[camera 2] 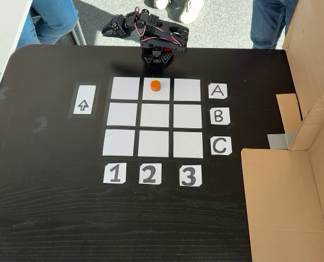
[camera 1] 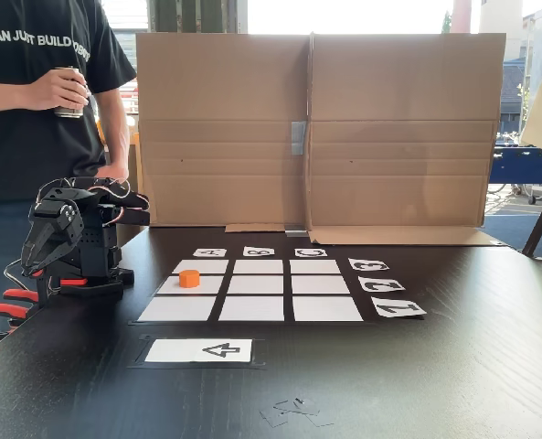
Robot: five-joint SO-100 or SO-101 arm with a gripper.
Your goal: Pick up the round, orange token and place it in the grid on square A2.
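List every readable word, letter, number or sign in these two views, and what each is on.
"A", "B", "C": white cards beside the grid.
"1", "2", "3": white cards below it.
Arrow sign: arrow card.
"U CAN JUST BUILD...": person's shirt, cut off.
Can: unreadable.

the small round orange plastic token point(camera 2: 155, 85) sits on the blank white paper square in row a, column 2 point(camera 2: 156, 94) of the three-by-three white paper grid point(camera 2: 155, 115), which lies on the black wooden table point(camera 2: 52, 207). in that fixed view the white lettered cards point(camera 2: 219, 116) lie right of the grid, the white numbered cards point(camera 2: 149, 174) below it, and the white arrow card point(camera 2: 84, 99) to its left. the black robot arm point(camera 2: 153, 33) stands above the grid at the table's edge, and the brown cardboard screen point(camera 2: 293, 180) stands on the right, beyond the lettered cards.
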